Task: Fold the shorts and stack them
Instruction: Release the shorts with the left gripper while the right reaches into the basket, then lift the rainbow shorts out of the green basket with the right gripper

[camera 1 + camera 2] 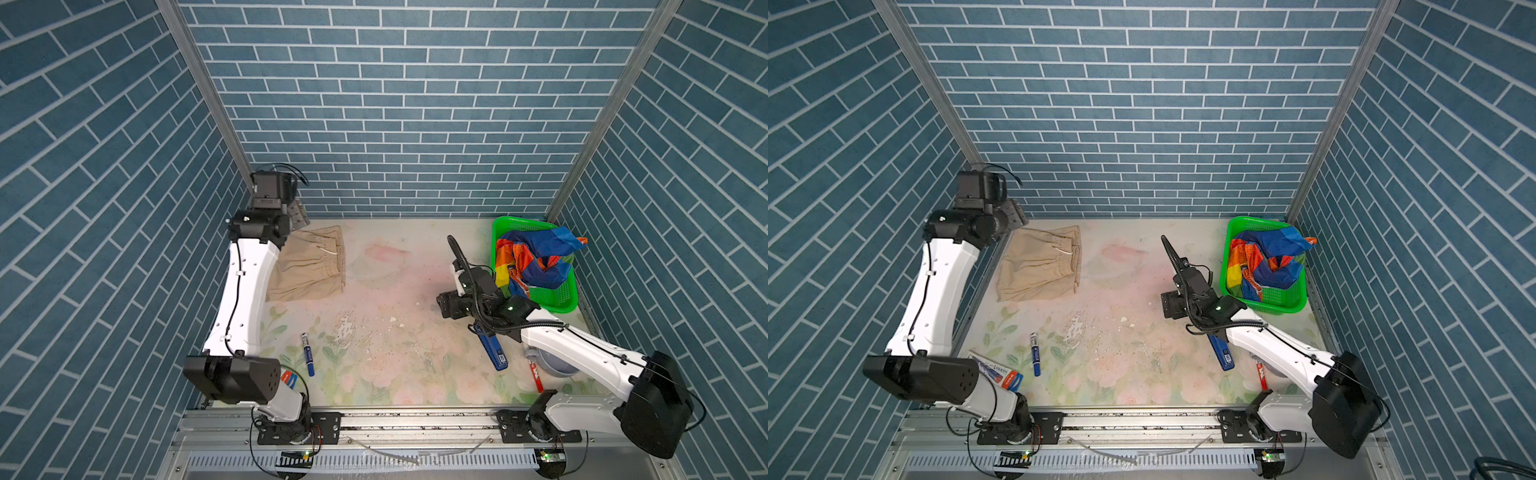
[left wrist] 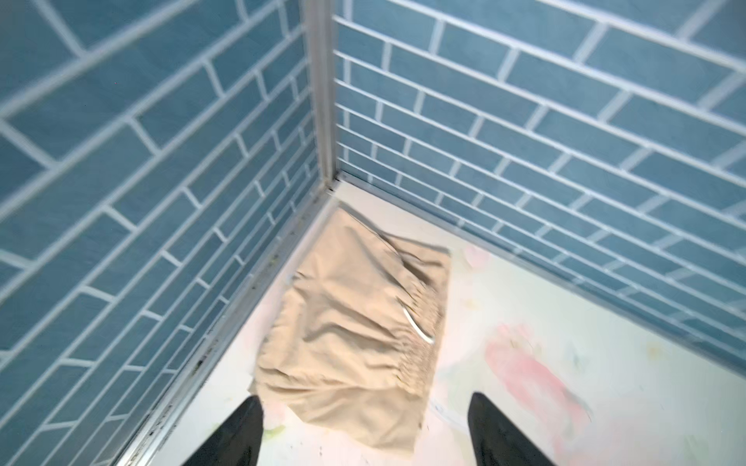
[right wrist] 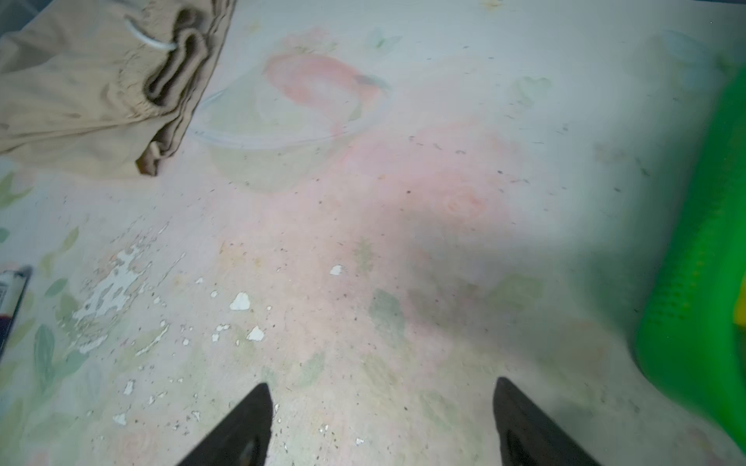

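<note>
In the far left corner of the table (image 1: 395,291), the beige shorts (image 1: 309,266) are lying folded, one edge hiding under the left arm. The left gripper (image 2: 365,397) is hanging above them, fingers spread wide, holding nothing. The rainbow-striped shorts (image 1: 536,259) are sitting crumpled in the green mesh basket (image 1: 557,302), far right. The right gripper (image 3: 381,383) is hovering over the tabletop, fingers wide and empty. The right arm is covering part of a blue tool (image 1: 492,353); its white label is showing print too small to read.
</note>
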Controlling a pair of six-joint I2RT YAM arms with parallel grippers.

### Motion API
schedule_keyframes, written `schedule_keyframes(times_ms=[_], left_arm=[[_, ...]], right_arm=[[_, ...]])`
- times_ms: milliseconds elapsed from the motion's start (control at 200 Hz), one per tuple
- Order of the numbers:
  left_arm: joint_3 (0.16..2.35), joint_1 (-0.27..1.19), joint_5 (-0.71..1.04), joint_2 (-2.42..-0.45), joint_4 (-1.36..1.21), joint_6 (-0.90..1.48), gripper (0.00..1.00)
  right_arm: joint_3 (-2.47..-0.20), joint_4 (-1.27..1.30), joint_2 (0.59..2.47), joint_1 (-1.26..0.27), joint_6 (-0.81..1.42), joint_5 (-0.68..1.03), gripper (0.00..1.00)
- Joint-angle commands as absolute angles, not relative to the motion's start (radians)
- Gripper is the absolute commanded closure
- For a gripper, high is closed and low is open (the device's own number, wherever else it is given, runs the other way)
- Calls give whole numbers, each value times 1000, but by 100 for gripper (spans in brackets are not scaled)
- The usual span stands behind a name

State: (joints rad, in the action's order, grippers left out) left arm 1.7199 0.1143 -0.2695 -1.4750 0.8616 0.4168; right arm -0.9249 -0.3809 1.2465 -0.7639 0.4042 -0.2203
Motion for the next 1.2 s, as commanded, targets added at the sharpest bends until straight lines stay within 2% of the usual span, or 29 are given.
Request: schedule_keyframes(times_ms=[0,10,30,150,345,570,680,990,1030,1050,1070,1135,1160,1195], left_arm=[[1484,270,-210,-1377,671,427,8],[1468,286,-211,-1366,661,428,2],[1436,315,-216,-1348,647,429,1],[1294,425,-202,-1252,590,460,0],[1090,487,-152,-1010,515,535,0],[960,499,-109,-802,550,582,1],[927,499,-110,-776,587,582,2],[874,499,-120,-764,628,566,1],[863,500,-126,-769,623,571,1],[856,499,-126,-772,619,575,1],[849,500,-123,-776,612,578,1],[828,499,-99,-790,583,599,1],[823,499,-86,-796,573,607,1],[819,499,-68,-805,560,611,1]], right_arm=[[-1051,-618,1212,-729,407,-428,1],[-1061,-629,1212,-725,407,-438,1],[-1077,-659,1213,-715,408,-456,1],[-1148,-756,1201,-613,414,-519,1],[-1170,-785,1198,-376,396,-557,1],[-1206,-758,1336,-127,354,-398,6],[-1242,-709,1444,-80,341,-311,10],[-1420,-618,1749,-67,236,-290,19],[-1444,-609,1772,-65,224,-280,25],[-1458,-608,1782,-62,215,-269,31],[-1472,-611,1792,-59,208,-256,41],[-1538,-647,1814,-57,205,-237,88],[-1563,-662,1814,-57,210,-233,100],[-1595,-676,1803,-58,214,-218,100]])
